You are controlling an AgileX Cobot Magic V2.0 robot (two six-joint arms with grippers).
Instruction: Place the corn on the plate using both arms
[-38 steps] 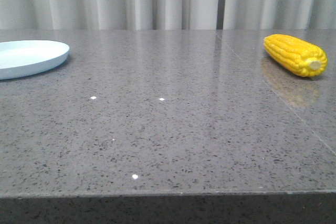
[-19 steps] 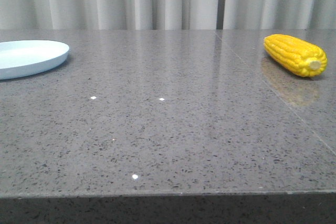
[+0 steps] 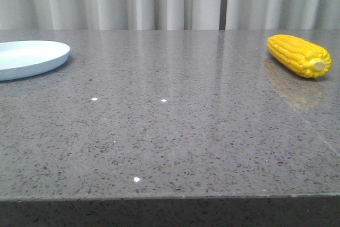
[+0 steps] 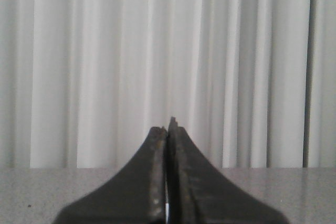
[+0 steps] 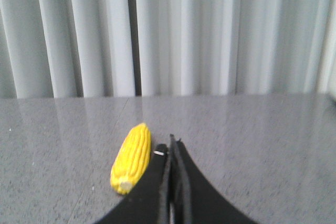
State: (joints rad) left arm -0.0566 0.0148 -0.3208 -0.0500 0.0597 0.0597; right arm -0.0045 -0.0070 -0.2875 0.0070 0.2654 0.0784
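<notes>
You have one bright yellow corn cob [image 3: 298, 55] with a pale stub end, one round pale blue-white shallow plate [image 3: 29, 58], one grey speckled stone table [image 3: 175, 131], and two black angular grippers: the left gripper [image 4: 168, 129] and the right gripper [image 5: 171, 145].

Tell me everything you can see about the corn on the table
The corn is a single bright yellow cob with neat lengthwise rows of kernels and a pale stub at its nearer end. It looks smooth and slightly glossy, possibly plastic. It lies on its side, angled, on the grey speckled table at the far right, casting a faint reflection. Only the table touches it. In the right wrist view it lies just beside the shut right gripper, apart from it.
</notes>
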